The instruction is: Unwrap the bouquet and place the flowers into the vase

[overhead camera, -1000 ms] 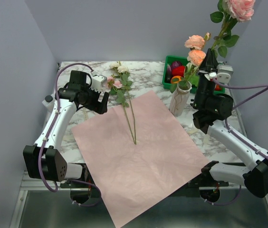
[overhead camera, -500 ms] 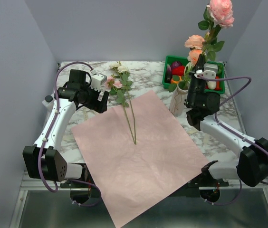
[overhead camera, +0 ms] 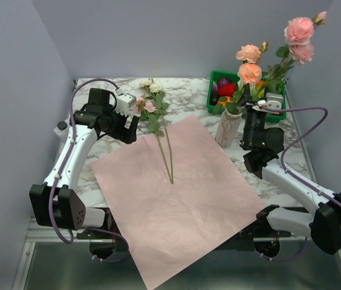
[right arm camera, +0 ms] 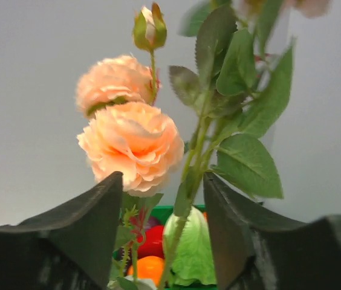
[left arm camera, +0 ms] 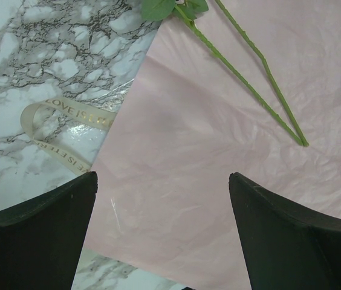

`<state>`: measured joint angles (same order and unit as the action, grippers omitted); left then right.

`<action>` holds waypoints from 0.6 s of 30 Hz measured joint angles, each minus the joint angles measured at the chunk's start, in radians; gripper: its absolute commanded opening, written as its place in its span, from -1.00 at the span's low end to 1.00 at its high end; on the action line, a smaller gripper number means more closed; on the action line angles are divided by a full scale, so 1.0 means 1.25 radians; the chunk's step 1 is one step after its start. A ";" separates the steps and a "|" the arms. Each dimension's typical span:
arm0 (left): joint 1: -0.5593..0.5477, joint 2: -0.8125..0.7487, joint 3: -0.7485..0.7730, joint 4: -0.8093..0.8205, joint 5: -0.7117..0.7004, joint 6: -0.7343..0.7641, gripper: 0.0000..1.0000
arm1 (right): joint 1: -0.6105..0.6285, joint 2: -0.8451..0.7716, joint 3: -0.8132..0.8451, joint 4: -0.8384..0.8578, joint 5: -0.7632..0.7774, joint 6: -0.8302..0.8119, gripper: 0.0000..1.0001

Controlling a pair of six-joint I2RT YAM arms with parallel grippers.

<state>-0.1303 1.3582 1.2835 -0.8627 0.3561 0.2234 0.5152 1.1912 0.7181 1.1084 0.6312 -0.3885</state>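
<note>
Right end effector (overhead camera: pixel 260 104) gaping, fingers apart either side of a rose stem (right arm camera: pixel 190 175), peach and pink flowers (overhead camera: pixel 249 72) standing in the vase (overhead camera: pixel 228 128) at upper right, left end effector (left arm camera: pixel 163 181) hanging wide apart over pink paper (left arm camera: pixel 219 151), two loose stems (overhead camera: pixel 164 151) lying at centre.

Bright, even, diffuse light, probably from overhead; shadows soft. Faint glare on marble tabletop (left arm camera: pixel 13 78) beside ribbon (left arm camera: pixel 74 113). Right wrist view: peach rose (right arm camera: pixel 131 145) sharp, pink bloom (right arm camera: pixel 306 6) at top edge blurred, background hazy.
</note>
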 measured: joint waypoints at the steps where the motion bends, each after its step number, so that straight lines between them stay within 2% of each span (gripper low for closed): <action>1: 0.000 0.000 0.000 0.000 0.000 0.000 0.98 | 0.000 -0.023 0.000 -0.023 -0.006 0.014 0.41; 3: 0.000 0.000 0.000 0.000 0.001 0.000 0.98 | 0.000 -0.071 0.000 -0.066 -0.023 0.041 0.50; 9: 0.000 0.000 0.000 0.001 0.003 -0.004 0.98 | 0.028 -0.185 0.012 -0.167 -0.090 0.083 0.47; 18: 0.000 0.000 0.000 0.001 0.015 -0.010 0.98 | 0.039 -0.130 0.079 -0.349 -0.169 0.110 0.49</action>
<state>-0.1303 1.3582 1.2831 -0.8619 0.3752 0.2104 0.5640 1.0283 0.8169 0.6727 0.4194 -0.2504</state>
